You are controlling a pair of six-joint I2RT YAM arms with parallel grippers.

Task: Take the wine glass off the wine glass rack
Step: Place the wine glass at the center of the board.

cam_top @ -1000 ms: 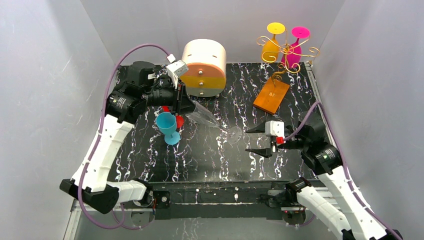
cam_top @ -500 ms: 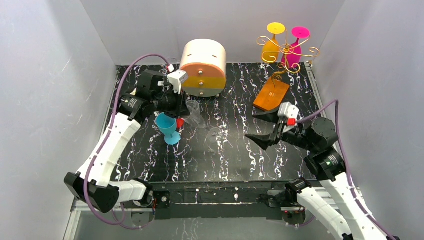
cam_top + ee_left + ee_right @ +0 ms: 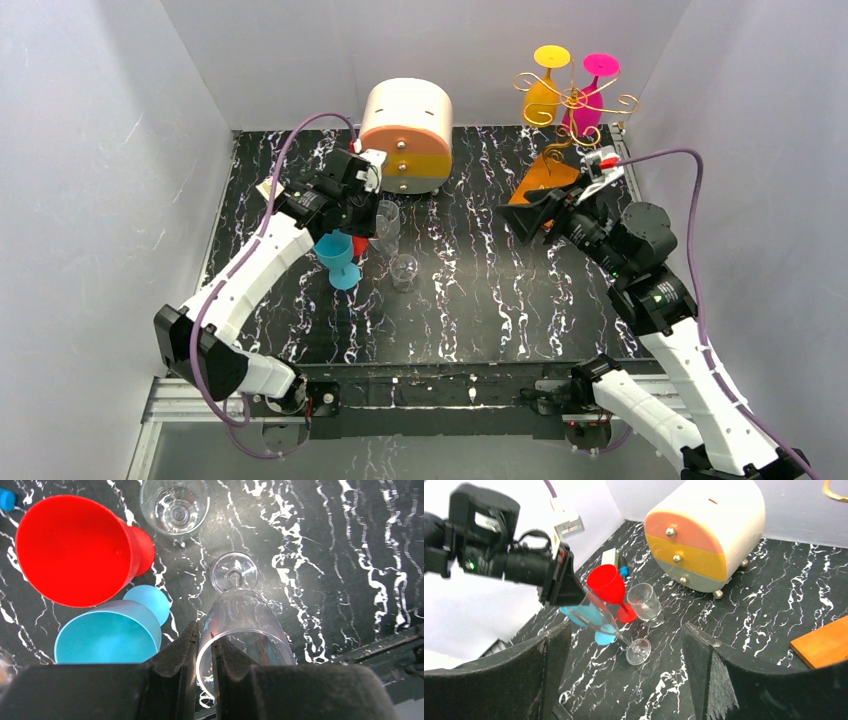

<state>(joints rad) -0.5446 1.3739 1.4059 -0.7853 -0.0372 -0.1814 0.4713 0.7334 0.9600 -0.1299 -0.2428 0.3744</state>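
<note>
Wine glass (image 3: 242,625) tilted foot-first for landing
Left gripper (image 3: 205,635) clamps its rim; right gripper (image 3: 513,220) gapes, seemingly ready for the rack (image 3: 572,100).

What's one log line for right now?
left jaws shut on tilted clear glass | right jaws open | rack holds yellow glass, pink glass

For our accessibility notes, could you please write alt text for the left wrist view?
The left tool pinches the rim of a tilted clear wine glass over a black marbled table. Nearby stand a red goblet, a blue goblet and a short clear glass.
</note>
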